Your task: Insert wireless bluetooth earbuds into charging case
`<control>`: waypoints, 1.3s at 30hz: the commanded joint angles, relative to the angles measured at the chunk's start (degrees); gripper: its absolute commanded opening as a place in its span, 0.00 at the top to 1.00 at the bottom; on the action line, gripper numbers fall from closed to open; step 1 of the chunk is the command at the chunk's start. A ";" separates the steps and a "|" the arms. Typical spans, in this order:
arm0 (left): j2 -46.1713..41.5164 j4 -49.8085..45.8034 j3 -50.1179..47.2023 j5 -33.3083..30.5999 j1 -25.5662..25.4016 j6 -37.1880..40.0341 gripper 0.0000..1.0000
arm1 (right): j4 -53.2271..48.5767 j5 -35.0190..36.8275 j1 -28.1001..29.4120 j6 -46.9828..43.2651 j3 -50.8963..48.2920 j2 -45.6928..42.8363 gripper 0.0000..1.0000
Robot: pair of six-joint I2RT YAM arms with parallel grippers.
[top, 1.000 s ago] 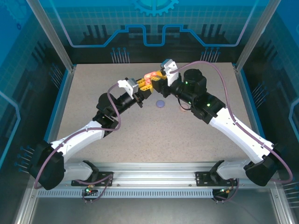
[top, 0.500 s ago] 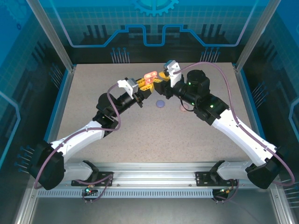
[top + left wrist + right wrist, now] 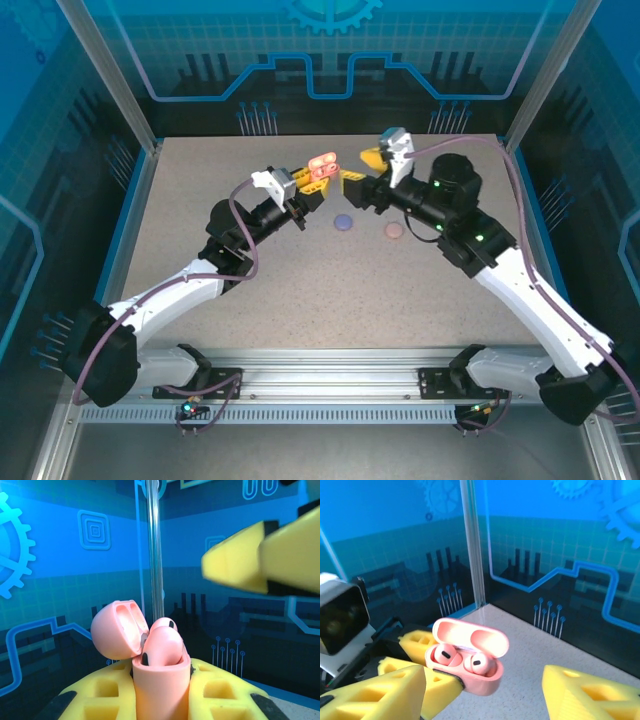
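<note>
Pink and open-lidded, the charging case [image 3: 322,163] stayed pinched in the left end effector [image 3: 314,179] in the overhead view, while the right end effector [image 3: 361,170], wide and empty, had drawn back from it. The left wrist view showed pale earbuds [image 3: 162,647] seated inside; the right wrist view showed both in their wells, so that pair looked done, lid unclosed.

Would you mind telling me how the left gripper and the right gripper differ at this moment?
The left gripper is shut on the open pink case, while the right gripper stands open and holds nothing. The left gripper holds the case upright above the table, both pink earbuds seated in it; the right gripper sits beside the case, apart from it. Both have yellow fingers and face each other.
</note>
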 commanded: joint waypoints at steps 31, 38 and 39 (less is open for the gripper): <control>-1.67 1.04 -3.46 5.86 -0.33 -3.10 1.00 | -35.00 1.55 -10.55 16.58 23.47 18.96 0.30; -1.07 0.86 -3.40 8.70 -0.39 -4.26 1.00 | -40.95 -0.74 -10.65 17.54 34.31 27.85 0.30; -1.06 0.83 -3.44 9.07 -0.35 -4.31 1.00 | -41.68 -1.15 -10.64 17.49 35.57 28.79 0.30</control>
